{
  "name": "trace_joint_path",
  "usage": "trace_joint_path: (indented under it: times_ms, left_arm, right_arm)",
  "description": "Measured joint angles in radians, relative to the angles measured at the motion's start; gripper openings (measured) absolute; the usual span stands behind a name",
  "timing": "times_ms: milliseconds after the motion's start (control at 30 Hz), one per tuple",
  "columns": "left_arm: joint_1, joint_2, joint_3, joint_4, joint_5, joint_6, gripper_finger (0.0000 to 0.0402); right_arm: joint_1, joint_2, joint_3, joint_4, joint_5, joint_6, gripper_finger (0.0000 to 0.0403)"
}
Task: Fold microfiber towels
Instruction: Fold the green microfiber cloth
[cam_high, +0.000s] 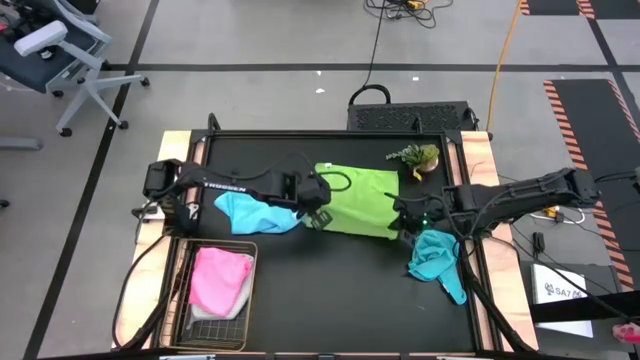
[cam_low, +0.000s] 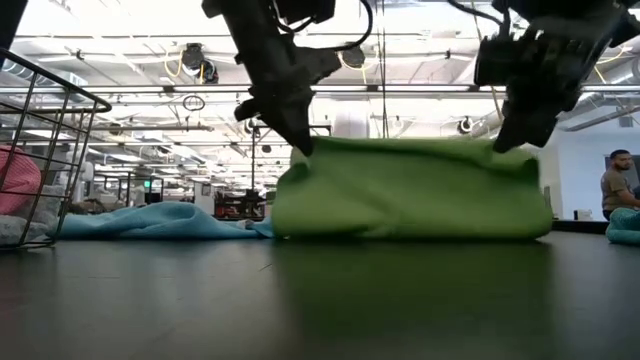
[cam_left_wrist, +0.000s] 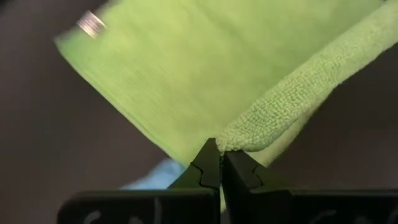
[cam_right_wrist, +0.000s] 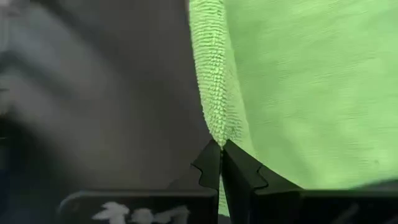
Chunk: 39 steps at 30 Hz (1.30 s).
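Lime green and softly napped, the square microfiber towel (cam_high: 360, 200) lies at the centre of the high view on the black table top (cam_high: 330, 290), and it is gripped at two corners at once. The left gripper (cam_high: 318, 215) has its fingers pinched shut on the towel's lower left corner; the right gripper (cam_high: 408, 228) is clamped shut on the lower right corner. In the low view both corners stand lifted off the table while the cloth between them sags in a broad fold. The held edge runs left to right across the frame, from one gripper to the other, and the free edge lies toward the top of the high view, beyond both hands. So the fold, as I judge it, means carrying the held edge upward in the frame over the cloth (both arms together, or it will skew). A light blue crumpled towel (cam_high: 255, 212) touches the green one just left of the left gripper.
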Motion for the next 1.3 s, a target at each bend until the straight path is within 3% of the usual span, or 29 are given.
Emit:
trace_joint_path:
  times_ms: [167, 333, 667, 933, 1300]
  left_arm:
    - [0.052, 0.000, 0.000, 0.073, -0.030, 0.065, 0.0000]
    - [0.088, 0.002, 0.000, 0.090, -0.031, 0.094, 0.0000]
    - [0.138, 0.027, 0.000, 0.137, -0.032, 0.133, 0.0000]
    - [0.170, 0.114, 0.000, 0.175, -0.025, 0.163, 0.0001]
    - [0.243, 0.160, 0.000, 0.223, -0.048, 0.203, 0.0002]
  right_arm:
    - [-0.045, 0.000, 0.000, -0.038, 0.164, -0.079, 0.0000]
    - [-0.112, 0.000, 0.000, -0.034, 0.219, -0.154, 0.0000]
    - [-0.235, 0.000, 0.000, -0.034, 0.218, -0.255, 0.0000]
    - [-0.323, 0.009, 0.000, -0.021, 0.216, -0.357, 0.0000]
    - [-0.463, 0.120, 0.001, 0.106, 0.211, -0.507, 0.0000]
